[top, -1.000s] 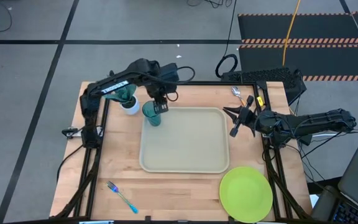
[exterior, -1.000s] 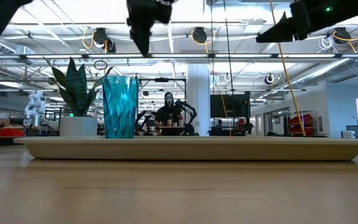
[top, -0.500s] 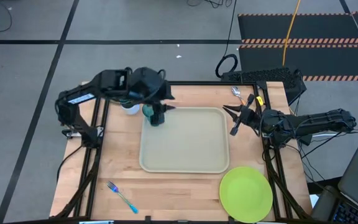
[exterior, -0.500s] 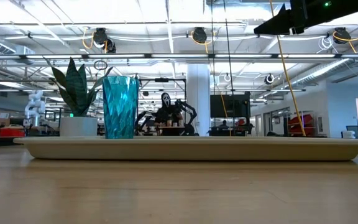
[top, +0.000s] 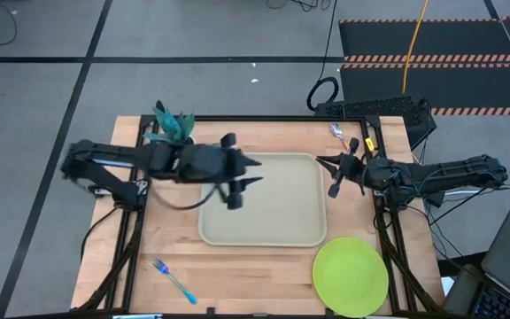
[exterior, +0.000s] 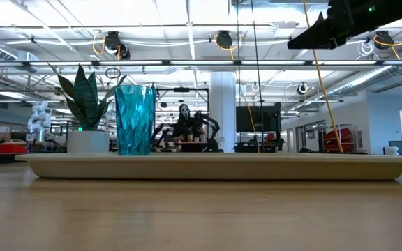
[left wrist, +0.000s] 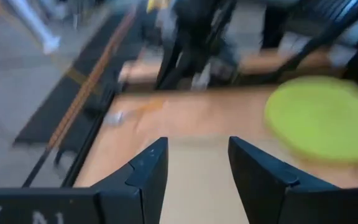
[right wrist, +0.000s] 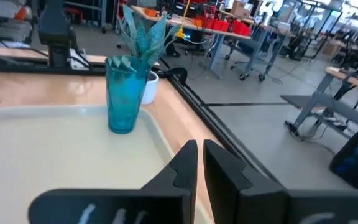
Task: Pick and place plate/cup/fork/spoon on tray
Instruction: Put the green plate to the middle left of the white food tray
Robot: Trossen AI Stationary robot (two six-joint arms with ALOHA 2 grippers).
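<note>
The teal cup stands upright on its base in the beige tray's far left corner; in the high view my left arm covers it. My left gripper hovers open and nearly level over the tray's left half, past the cup, with nothing between its fingers. My right gripper waits shut above the tray's right rim. The lime-green plate lies flat at the near right corner. The fork lies near the front left. The spoon lies at the far right.
A white pot with a green plant stands at the table's far left, just behind the tray's corner. Black frame rails run along the table's left and right sides. Bare wood lies between the tray and the front edge.
My left gripper has risen from above the cup and swung toward the table's right over the tray. It has tipped from pointing down to nearly level. The cup stays upright on the tray where it was. My right gripper has kept its place.
</note>
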